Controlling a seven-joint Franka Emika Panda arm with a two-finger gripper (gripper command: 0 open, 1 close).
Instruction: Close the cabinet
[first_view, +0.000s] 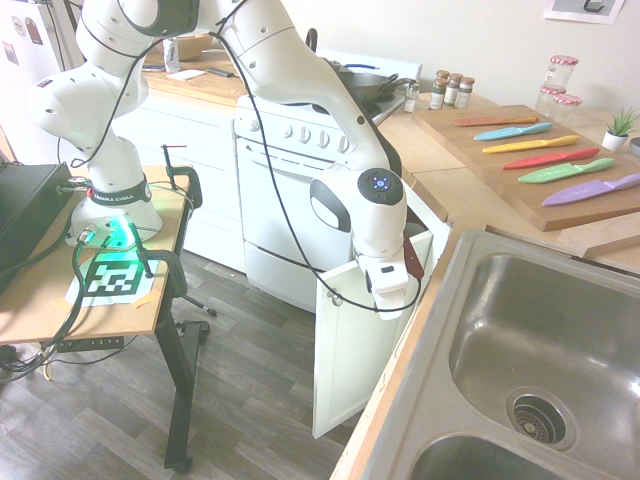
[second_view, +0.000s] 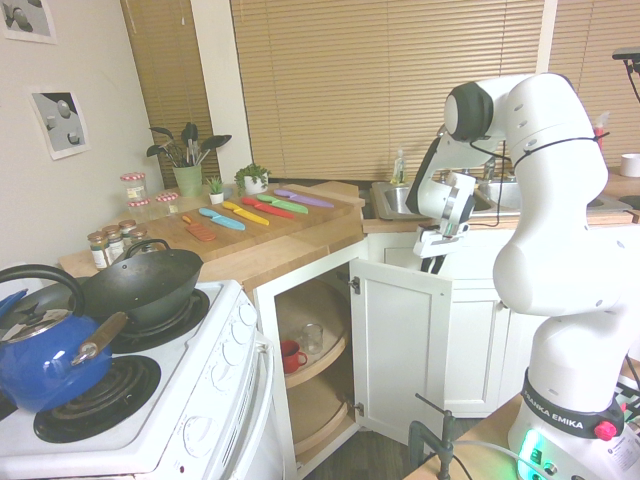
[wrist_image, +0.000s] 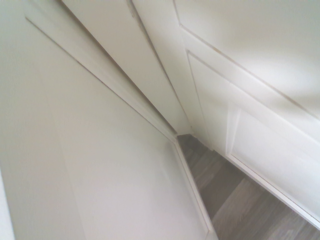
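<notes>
mug (second_view: 291, 353) in cabinet (second_view: 405, 340) — beside stove (second_view: 180, 400)

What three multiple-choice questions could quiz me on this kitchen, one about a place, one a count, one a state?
1. Where is the red cup? A in the sink; B on a shelf inside the cabinet; C on the stove.
2. How many coloured knives lie on the cutting board? A four; B six; C nine.
3. The cabinet door is: A open; B shut; C missing.
Answers: 1 B, it sits on the upper shelf; 2 B, each another colour; 3 A, it is swung out, interior showing.
</notes>
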